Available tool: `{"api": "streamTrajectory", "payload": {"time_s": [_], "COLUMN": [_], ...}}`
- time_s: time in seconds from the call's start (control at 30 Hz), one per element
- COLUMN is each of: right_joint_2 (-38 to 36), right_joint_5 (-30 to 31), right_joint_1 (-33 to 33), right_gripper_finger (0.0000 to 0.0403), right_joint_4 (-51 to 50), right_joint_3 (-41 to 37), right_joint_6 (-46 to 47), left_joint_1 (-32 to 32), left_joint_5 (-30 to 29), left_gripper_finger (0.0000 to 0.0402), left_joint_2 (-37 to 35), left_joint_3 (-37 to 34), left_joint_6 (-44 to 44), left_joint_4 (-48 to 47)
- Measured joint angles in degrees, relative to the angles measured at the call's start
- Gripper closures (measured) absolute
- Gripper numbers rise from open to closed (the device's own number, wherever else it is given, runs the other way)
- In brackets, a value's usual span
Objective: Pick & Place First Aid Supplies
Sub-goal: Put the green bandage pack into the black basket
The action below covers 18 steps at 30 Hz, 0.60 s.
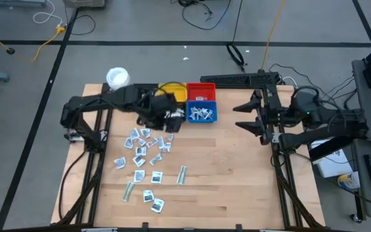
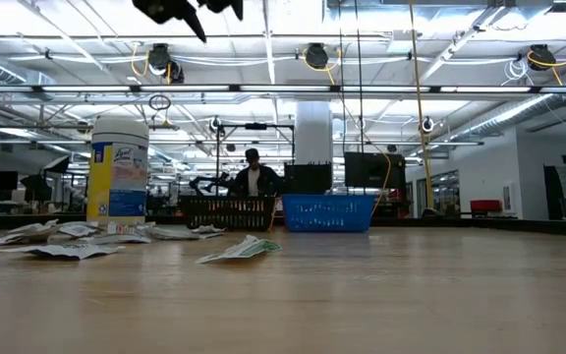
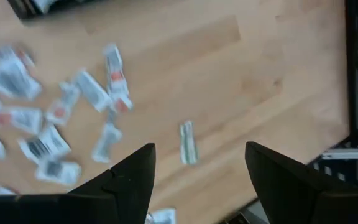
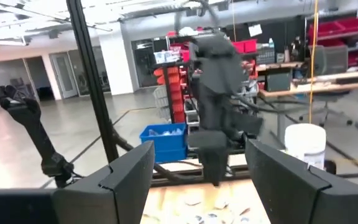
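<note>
Dozens of small white packets (image 1: 143, 151) lie scattered over the left half of your wooden table (image 1: 237, 174) in the high view, from just below the bins down toward the front edge, with more already heaped in the blue bin (image 1: 201, 113). That overhead picture puts your left gripper (image 1: 171, 121) at centre-left, above the top of the scatter and beside the blue bin; the left wrist view adds that its fingers (image 3: 129, 180) stand wide apart with nothing between them, hanging over bare wood and loose packets. Your right gripper (image 1: 253, 116) waits at right of centre, clear of the pile, and its own wrist view shows its fingers (image 4: 129, 174) spread and empty. The low view gives what the overhead cannot: the white-lidded jar (image 2: 118, 169) standing upright at the left, a black bin (image 2: 226, 211) beside the blue one, and packets lying flat along the tabletop. Behind them you see a person (image 2: 254, 175) standing in a large workshop with ceiling lights.
</note>
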Motion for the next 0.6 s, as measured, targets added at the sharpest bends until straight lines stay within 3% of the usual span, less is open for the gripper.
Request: {"api": "streamTrajectory", "payload": {"time_s": [0.2,0.33,0.6], "right_joint_2": [-3.57,-4.89,-5.1], "right_joint_5": [-0.32,-0.93,-1.73], "right_joint_1": [0.0,0.0,0.0], "right_gripper_finger": [0.0156,0.0156,0.0156], "right_joint_4": [5.81,11.52,15.9], "right_joint_3": [-6.59,-9.04,-9.39], "right_joint_6": [1.82,1.78,0.82], "left_joint_1": [-7.88,-13.18,-18.08], "left_joint_5": [-0.2,-3.5,-6.43], "left_gripper_finger": [0.0147,0.0147,0.0147], "left_joint_2": [0.2,1.12,8.84], "left_joint_3": [0.0,0.0,-0.02], "left_joint_6": [-14.29,-23.53,-24.81], "left_joint_4": [1.0,3.32,2.81]}}
